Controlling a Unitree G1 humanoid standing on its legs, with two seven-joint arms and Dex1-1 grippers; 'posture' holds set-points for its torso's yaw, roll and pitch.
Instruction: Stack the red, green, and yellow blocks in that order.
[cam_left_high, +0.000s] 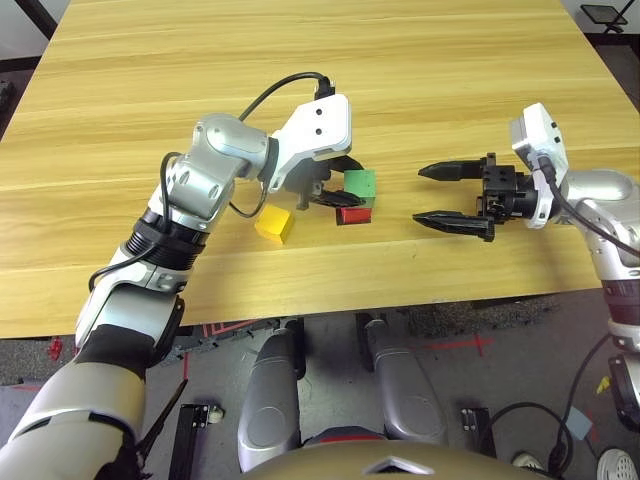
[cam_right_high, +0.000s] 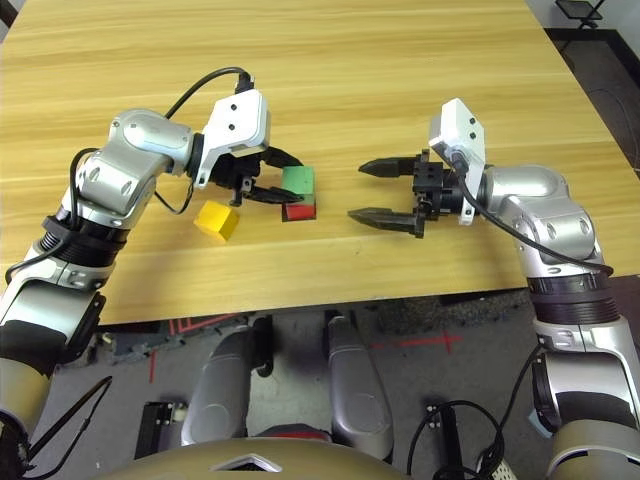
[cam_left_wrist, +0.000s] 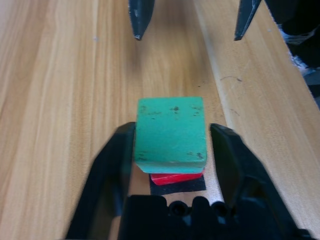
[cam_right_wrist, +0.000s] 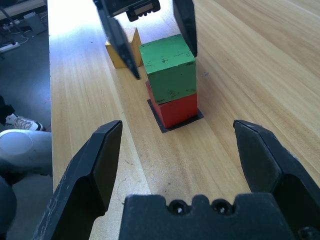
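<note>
Now: green block (cam_right_wrist: 168, 67) sits on red block (cam_right_wrist: 174, 109), red on black square patch (cam_right_wrist: 162, 123), mid table (cam_left_high: 420, 80). Left gripper (cam_left_wrist: 171, 145) fingers astride green block, small gaps both sides, spread, not pinching. Yellow block (cam_left_high: 274, 223) flat on table, just left of stack. Right gripper (cam_left_high: 445, 196) spread wide, off to right of stack, pointing at it, holding nothing.

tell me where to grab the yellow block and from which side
Grip the yellow block across two opposite flat side faces, coming from above. It lies alone on the table beside the stack, top face clear; a level approach risks bumping the green block.
</note>
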